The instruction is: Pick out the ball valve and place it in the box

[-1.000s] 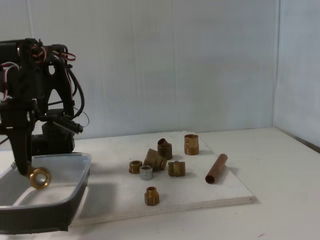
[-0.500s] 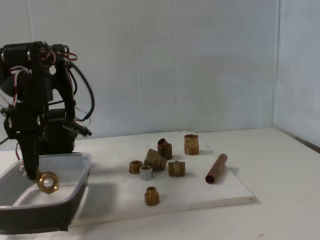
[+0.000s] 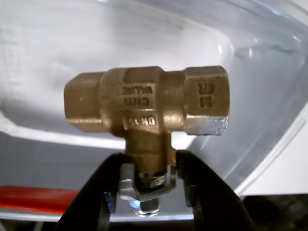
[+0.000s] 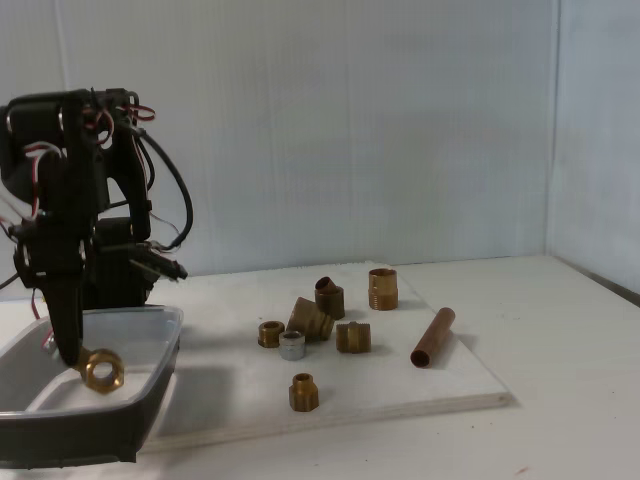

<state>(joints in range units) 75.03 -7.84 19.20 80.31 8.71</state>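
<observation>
In the wrist view my gripper [image 3: 149, 159] is shut on the stem of the ball valve [image 3: 147, 103]; the brass body lies crosswise above the black fingers, and its red handle [image 3: 38, 199] shows at lower left. The valve hangs over the translucent box [image 3: 269, 77]. In the fixed view the gripper [image 4: 78, 362] points down into the box [image 4: 150, 385] at the left, with the brass valve [image 4: 102, 371] at its tip, low inside the box.
Several plain brass fittings [image 4: 312, 318] and a copper-brown pipe piece [image 4: 432, 337] lie on a flat white board [image 4: 440, 395] to the right of the box. The arm's body and cables [image 4: 110, 180] stand behind the box. White walls enclose the table.
The gripper has carried the valve a little to the right and lower into the box over the last second.
</observation>
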